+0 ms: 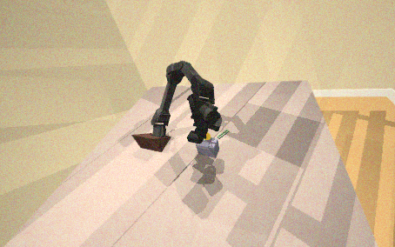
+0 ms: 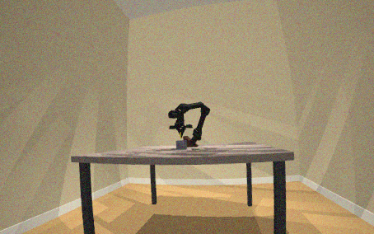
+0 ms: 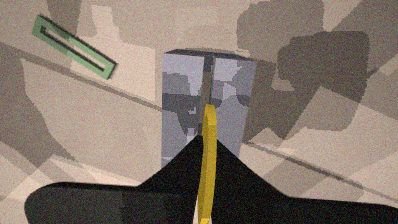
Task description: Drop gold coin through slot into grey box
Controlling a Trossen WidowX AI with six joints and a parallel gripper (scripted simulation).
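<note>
The thin gold coin [image 3: 207, 160], edge-on and yellow, is pinched in the gripper [image 3: 204, 200] above the grey box [image 3: 227, 105] (slot [image 3: 207, 80] partly shadowed).
</note>
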